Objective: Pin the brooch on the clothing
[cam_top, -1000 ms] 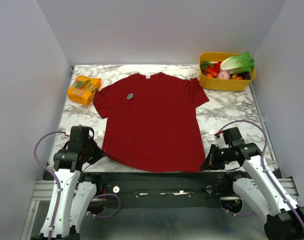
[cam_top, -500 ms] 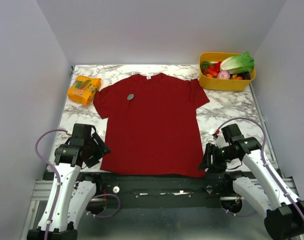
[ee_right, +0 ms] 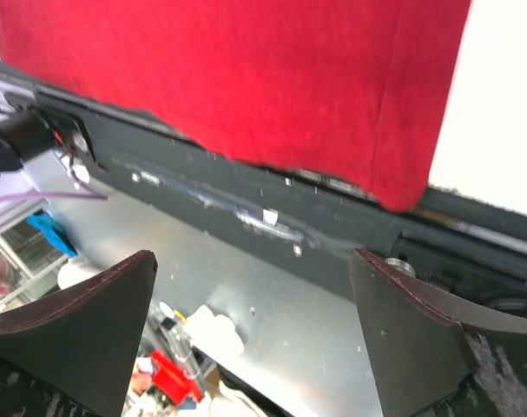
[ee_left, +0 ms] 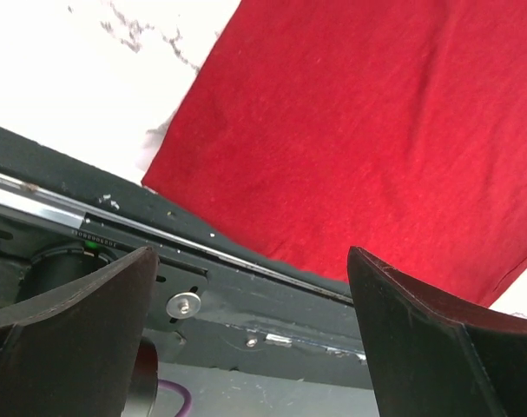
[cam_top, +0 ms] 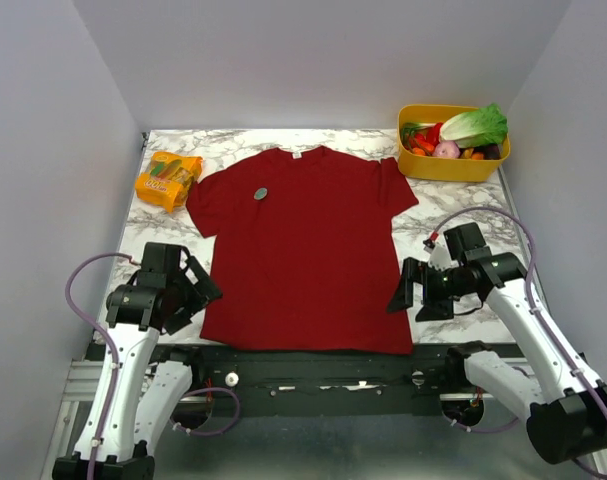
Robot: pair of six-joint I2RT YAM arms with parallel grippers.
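The clothing (cam_top: 298, 250), a dark red T-shirt, lies flat on the marble table (cam_top: 463, 215) with its collar at the far side. Its hem reaches the near edge. The brooch (cam_top: 260, 193), a tiny grey-green disc, sits on the shirt's upper left chest. My left gripper (cam_top: 198, 293) stands open beside the hem's left corner with nothing in it. My right gripper (cam_top: 407, 294) is open beside the right corner, also holding nothing. The left wrist view shows shirt (ee_left: 359, 130) beyond the open left gripper (ee_left: 250, 278). In the right wrist view, shirt (ee_right: 246, 69) lies beyond the open right gripper (ee_right: 253, 269).
A yellow bin (cam_top: 453, 167) of vegetables stands at the back right. An orange snack packet (cam_top: 168, 180) lies at the back left. The black frame rail (cam_top: 313, 365) runs along the near edge under the hem. White walls close in both sides.
Both grippers went from shut on the shirt's lower corners to open, letting the fabric go. The hem ended a little nearer the front edge. The right gripper has lifted away.
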